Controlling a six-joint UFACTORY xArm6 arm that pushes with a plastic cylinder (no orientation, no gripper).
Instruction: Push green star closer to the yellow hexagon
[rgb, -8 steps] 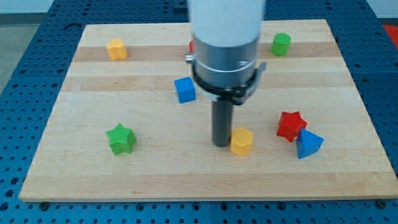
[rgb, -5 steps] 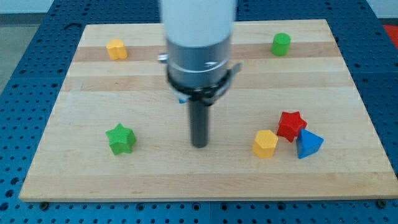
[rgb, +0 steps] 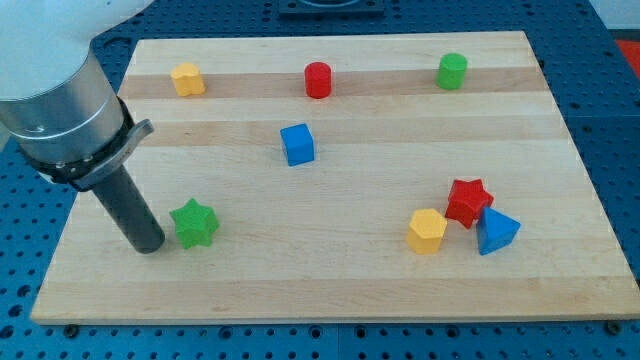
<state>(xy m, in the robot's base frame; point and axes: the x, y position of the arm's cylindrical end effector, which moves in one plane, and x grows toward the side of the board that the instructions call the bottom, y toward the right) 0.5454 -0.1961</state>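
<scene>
My tip (rgb: 147, 245) — a bare rod, nothing gripped — sits just left of the green star (rgb: 194, 223), near the board's (rgb: 330, 290) lower left. Yellow hexagon (rgb: 427, 231) well right, touching the red star (rgb: 468, 201); blue triangle (rgb: 496, 231) beside it. Blue cube (rgb: 297, 144) above the open path. Top row — yellow block (rgb: 187, 78), red cylinder (rgb: 318, 79), green cylinder (rgb: 452, 70).
</scene>
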